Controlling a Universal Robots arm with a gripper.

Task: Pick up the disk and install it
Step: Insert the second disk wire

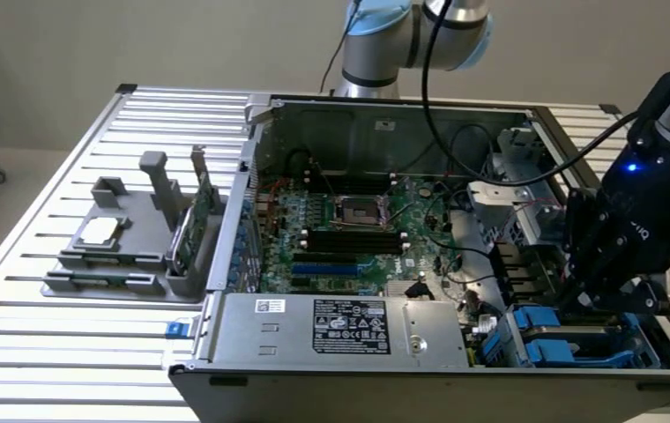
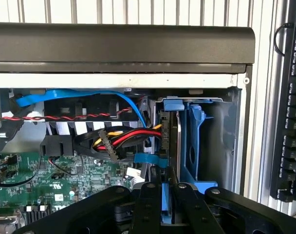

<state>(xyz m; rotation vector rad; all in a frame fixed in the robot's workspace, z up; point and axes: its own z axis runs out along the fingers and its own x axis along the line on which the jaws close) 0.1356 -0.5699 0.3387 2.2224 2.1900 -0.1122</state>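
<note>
The disk (image 2: 172,131) stands on edge in the blue drive bay (image 2: 194,146) at the corner of the open computer case (image 1: 347,370); its blue carrier frame shows along its edge. My gripper (image 2: 167,197) reaches down over that bay, and its two black fingers (image 2: 149,204) sit close together on either side of the disk's edge, shut on it. In the exterior view my gripper (image 1: 599,304) hangs over the bay at the exterior view's right, and blue carrier parts (image 1: 543,328) show just beneath it. The disk's flat faces are hidden.
Red, yellow and blue cables (image 2: 119,139) run right beside the bay. The motherboard (image 1: 347,233) and the power supply (image 1: 347,330) take up the case. A grey holder (image 1: 135,256) with a silver chip and a green card stands at the exterior view's left. A keyboard (image 2: 289,122) lies outside the case.
</note>
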